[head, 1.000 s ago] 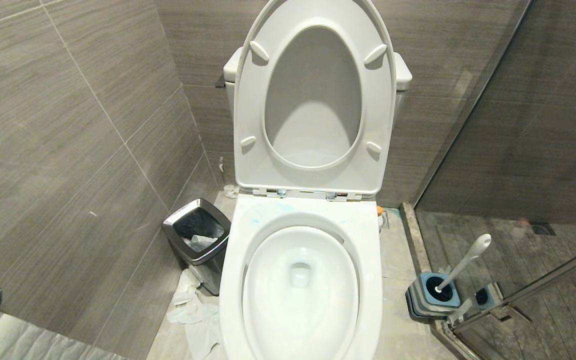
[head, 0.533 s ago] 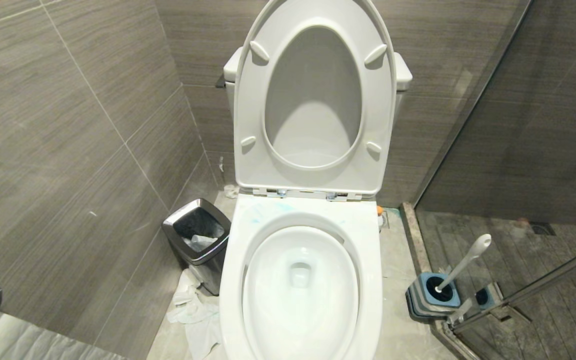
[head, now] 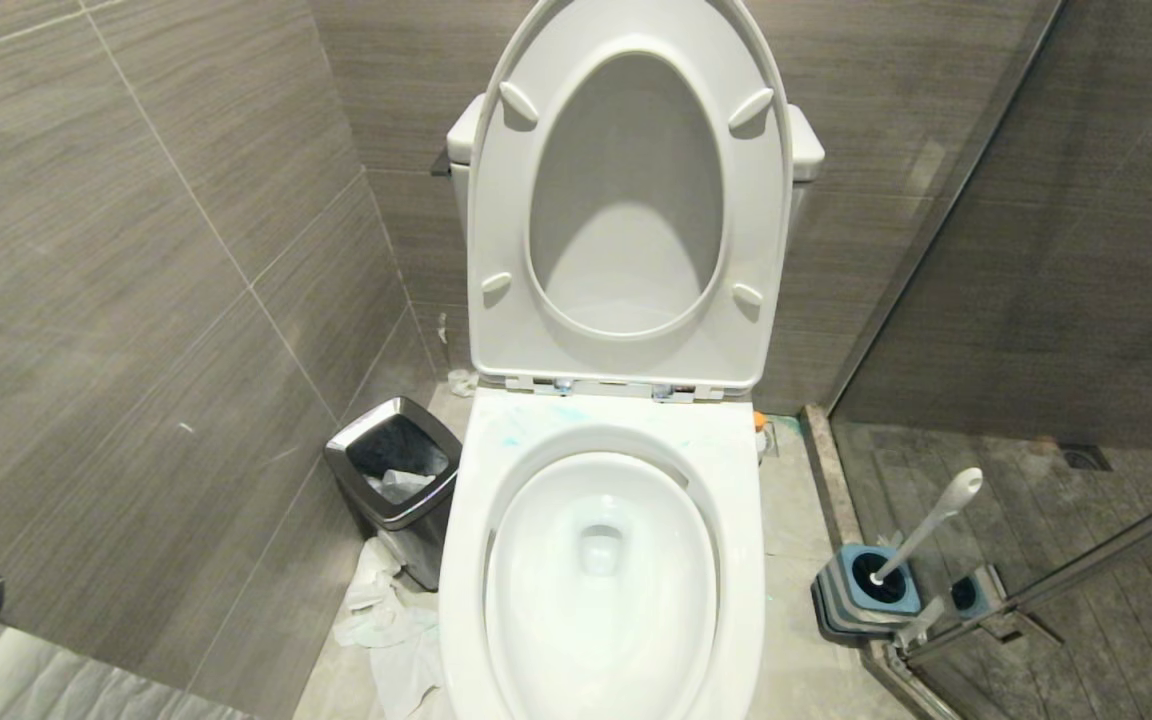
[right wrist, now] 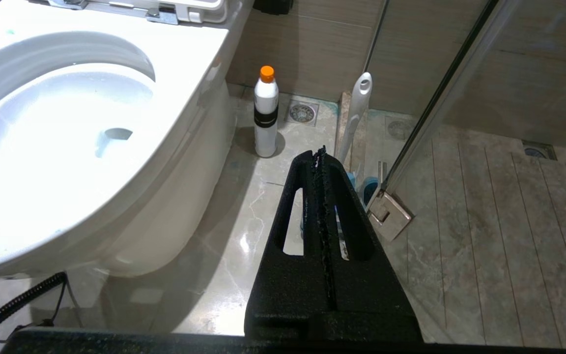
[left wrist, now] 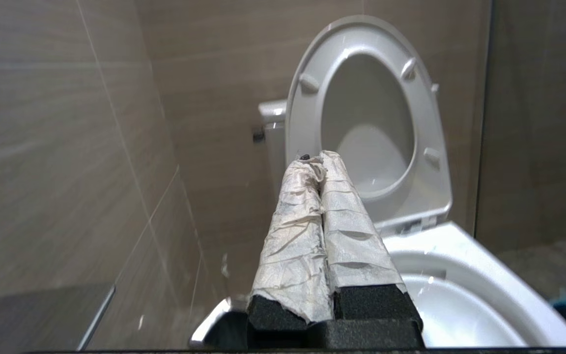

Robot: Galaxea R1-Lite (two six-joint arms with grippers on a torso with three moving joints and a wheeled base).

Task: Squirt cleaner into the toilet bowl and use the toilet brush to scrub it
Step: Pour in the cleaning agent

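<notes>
Your right gripper (right wrist: 320,162) is pressed shut and empty, with the orange-capped cleaner bottle (right wrist: 266,115) and toilet brush (right wrist: 356,110) standing just ahead, ready to grab; your left gripper (left wrist: 320,162) is shut too, facing the raised toilet seat.

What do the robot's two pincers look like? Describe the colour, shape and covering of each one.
The left pincer has two long tapering fingers wrapped in crinkled, off-white tape or paper over black, foam-like bases. The right pincer is bare matt black with a rough, grainy surface, each finger tapering and pierced by a long slot. A coiled black cable runs beside it.
</notes>
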